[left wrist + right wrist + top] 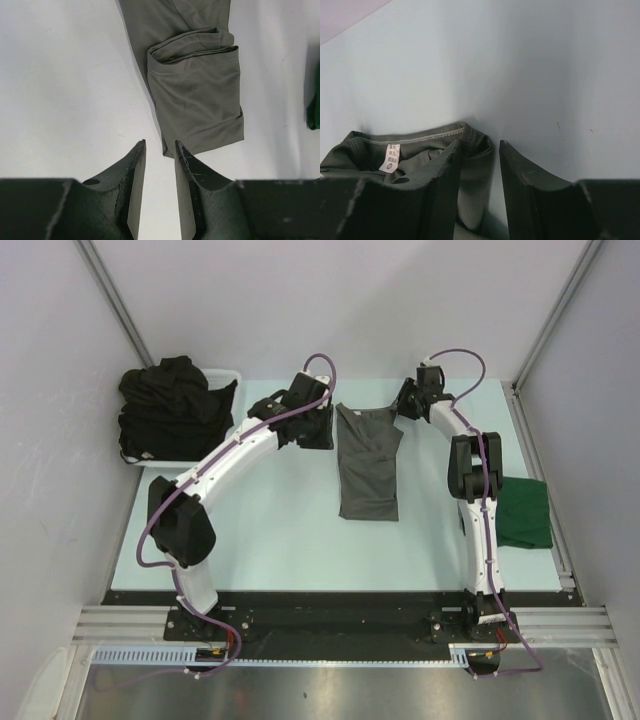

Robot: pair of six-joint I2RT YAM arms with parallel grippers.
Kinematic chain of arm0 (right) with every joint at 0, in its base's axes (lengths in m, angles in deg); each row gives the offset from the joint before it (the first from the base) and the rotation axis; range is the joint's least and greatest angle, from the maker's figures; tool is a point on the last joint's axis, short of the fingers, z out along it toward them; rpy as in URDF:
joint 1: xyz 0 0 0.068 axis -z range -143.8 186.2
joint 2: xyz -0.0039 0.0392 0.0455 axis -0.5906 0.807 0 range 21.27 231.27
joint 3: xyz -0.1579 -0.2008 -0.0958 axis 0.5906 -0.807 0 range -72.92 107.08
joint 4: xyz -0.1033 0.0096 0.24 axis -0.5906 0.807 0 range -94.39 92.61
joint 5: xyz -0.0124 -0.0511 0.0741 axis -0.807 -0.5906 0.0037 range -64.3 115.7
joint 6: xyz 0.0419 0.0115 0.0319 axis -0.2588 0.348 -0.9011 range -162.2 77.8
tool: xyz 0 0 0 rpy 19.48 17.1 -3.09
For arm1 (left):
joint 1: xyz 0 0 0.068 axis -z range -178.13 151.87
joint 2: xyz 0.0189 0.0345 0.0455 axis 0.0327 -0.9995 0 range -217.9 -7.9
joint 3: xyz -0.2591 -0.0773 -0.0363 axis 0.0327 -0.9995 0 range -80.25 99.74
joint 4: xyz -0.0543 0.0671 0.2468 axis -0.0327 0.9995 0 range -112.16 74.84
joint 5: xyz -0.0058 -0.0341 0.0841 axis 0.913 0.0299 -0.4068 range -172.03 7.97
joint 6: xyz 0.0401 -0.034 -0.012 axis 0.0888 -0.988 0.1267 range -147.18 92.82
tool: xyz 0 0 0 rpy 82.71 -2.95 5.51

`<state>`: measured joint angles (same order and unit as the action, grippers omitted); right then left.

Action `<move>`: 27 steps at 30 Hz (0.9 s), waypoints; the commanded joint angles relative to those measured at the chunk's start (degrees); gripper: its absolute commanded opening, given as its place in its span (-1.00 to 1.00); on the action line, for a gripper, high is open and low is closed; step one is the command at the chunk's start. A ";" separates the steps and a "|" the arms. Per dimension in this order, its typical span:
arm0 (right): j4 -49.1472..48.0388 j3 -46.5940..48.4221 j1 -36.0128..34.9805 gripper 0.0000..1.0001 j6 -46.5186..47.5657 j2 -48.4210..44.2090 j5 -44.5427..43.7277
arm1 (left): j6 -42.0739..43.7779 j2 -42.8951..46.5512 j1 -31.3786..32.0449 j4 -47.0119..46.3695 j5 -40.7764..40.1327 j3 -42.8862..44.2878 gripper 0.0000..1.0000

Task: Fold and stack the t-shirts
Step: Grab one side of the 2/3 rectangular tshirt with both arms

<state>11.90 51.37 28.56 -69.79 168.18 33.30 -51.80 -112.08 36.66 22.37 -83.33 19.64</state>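
Top external view: the grey t-shirt (368, 465) lies folded narrow on the desk (270, 525). Left tool (160, 145), part open, hangs empty beside its corner; right tool (479, 145), part open, straddles its collar edge.

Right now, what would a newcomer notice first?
The half-folded charcoal grey fabric t-shirt lying dead centre, with the left gripper and right gripper both open, flanking its far end. Then the heap of black fabric shirts in the white plastic basket far left, and a dark green shirt at the right edge.

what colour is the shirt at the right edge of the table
The shirt is dark green, clearest in the top external view.
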 commanded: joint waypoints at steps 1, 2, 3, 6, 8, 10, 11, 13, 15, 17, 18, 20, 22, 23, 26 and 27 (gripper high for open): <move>-1.70 -2.38 0.26 -0.17 -2.03 -1.10 1.90 | -0.87 -0.14 -0.16 -0.41 0.16 2.50 -0.31; -1.88 -2.56 0.17 -0.18 -2.11 -1.19 1.90 | -0.87 -0.06 -0.16 -0.24 0.16 2.50 -0.31; -1.88 -2.47 0.26 -0.25 -2.29 -1.19 2.07 | -0.87 -0.06 -0.16 -0.24 0.24 2.41 -0.31; -2.06 -2.12 0.08 -0.61 -2.55 -0.93 2.34 | -0.95 -0.15 -0.16 -0.41 0.16 2.50 -0.31; -2.14 -1.95 0.17 -0.83 -2.81 -0.75 2.60 | -0.95 -0.58 -0.16 -0.24 -0.10 2.67 -0.31; -1.71 -1.42 0.17 -0.92 -2.82 -0.57 2.78 | -0.87 -1.37 -0.16 -0.15 -0.89 3.02 -0.30; -1.36 -1.24 0.17 -1.00 -2.82 -0.49 2.86 | -0.61 -1.90 -0.16 0.20 -1.33 3.81 -0.31; -0.83 -0.80 0.17 -1.00 -2.82 -0.57 3.30 | -0.08 -4.09 -0.16 0.64 -2.39 5.04 -0.31; -0.30 -0.63 0.26 -1.00 -2.55 -1.19 3.48 | 0.98 -7.33 -0.24 0.73 -3.44 7.58 -0.31; -0.04 -0.89 0.34 -1.00 -2.12 -1.54 3.74 | 1.77 -10.32 -0.59 0.56 -4.41 11.53 -0.31; 0.14 -0.80 0.43 -1.00 -2.03 -1.71 4.00 | 1.77 -13.73 -0.77 0.64 -4.67 13.20 -0.31; 0.58 -0.98 0.69 -1.00 -1.85 -1.80 4.53 | 1.60 -17.44 -1.47 0.38 -3.98 18.65 -0.30; 0.32 -1.76 0.87 -1.00 -2.20 -2.33 4.97 | 1.16 -22.89 -2.00 0.20 -2.40 24.08 -0.30; 0.23 -2.55 1.05 -1.00 -2.46 -2.59 4.89 | 0.81 -24.56 -2.52 0.03 -1.96 25.86 -0.30; -0.21 -3.87 1.05 -1.00 -2.11 -3.65 4.71 | 0.63 -30.71 -3.75 -1.28 -0.55 30.97 -0.28; -0.21 -4.05 1.05 -1.00 -2.03 -3.74 4.97 | 0.63 -31.34 -4.19 -2.34 -0.02 31.15 -0.28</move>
<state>10.26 48.93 29.35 -72.24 167.92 37.47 -51.15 -139.91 34.67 22.55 -85.67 45.56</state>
